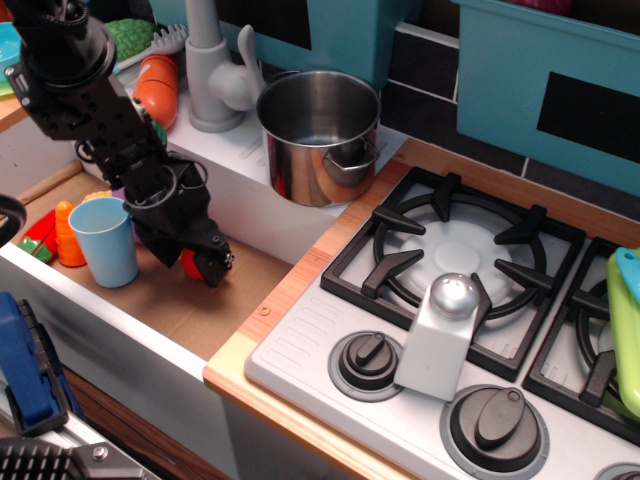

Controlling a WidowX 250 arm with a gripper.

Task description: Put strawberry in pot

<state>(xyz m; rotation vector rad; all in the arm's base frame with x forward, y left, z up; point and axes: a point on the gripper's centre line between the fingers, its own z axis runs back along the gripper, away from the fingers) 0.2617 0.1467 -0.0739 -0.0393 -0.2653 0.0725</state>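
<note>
The strawberry (190, 265) rests on the brown sink floor (245, 290); only a red sliver of it shows between my fingers. My black gripper (191, 263) reaches down into the sink, its jaws apart on either side of the strawberry, one finger (216, 266) on its right. I cannot tell whether the pads press on it. The shiny steel pot (320, 135) stands empty on the white ledge behind the sink, up and to the right of my gripper.
A light blue cup (104, 240) stands just left of my gripper, an orange ridged cone (67, 234) beyond it. A carrot-like orange toy (157, 85) and the grey faucet (210, 70) are behind the sink. The stove (460, 250) with knobs lies to the right.
</note>
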